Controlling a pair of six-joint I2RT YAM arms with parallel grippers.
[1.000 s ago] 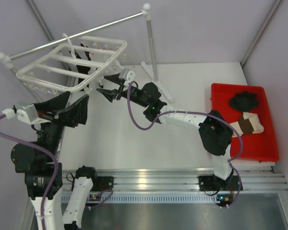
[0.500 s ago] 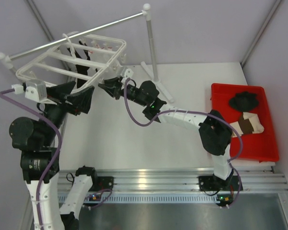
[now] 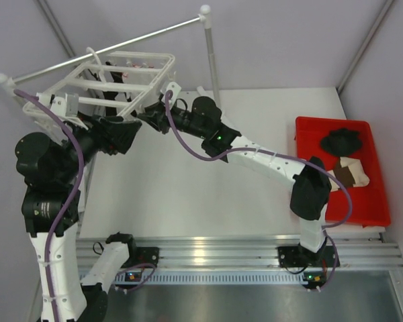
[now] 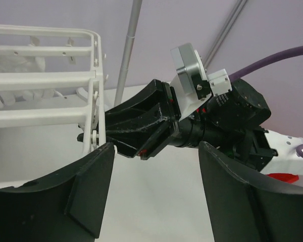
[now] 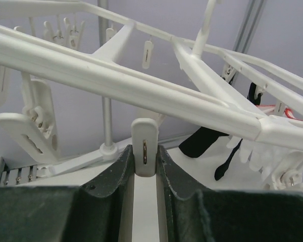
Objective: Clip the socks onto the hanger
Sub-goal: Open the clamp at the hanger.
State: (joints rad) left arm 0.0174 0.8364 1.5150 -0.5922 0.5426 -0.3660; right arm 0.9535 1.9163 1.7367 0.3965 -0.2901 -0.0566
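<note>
The white hanger [image 3: 141,56] hangs at the back left, and its bars [image 5: 116,75] cross the right wrist view. My right gripper [image 3: 146,121] is shut on one small dangling white clip [image 5: 144,148] at the hanger's near edge. My left gripper [image 3: 124,134] hovers open just beside it with nothing between its fingers [image 4: 91,191], the right gripper [image 4: 141,131] showing straight ahead of it. Both socks lie in the red tray [image 3: 376,215]: the black one [image 3: 341,141] at the back, the cream and brown one [image 3: 349,173] in front. Dark fabric [image 5: 207,141] dangles under the hanger.
A grey metal rail [image 3: 121,37] with white ball ends carries the hanger. Its upright post [image 3: 210,60] and white foot [image 3: 221,121] stand just behind the right arm. Purple walls close in at the back and left.
Both grippers have turned at the hanger's near corner. The right gripper closed on the clip. The left gripper swung right, and its fingers narrowed slightly.
</note>
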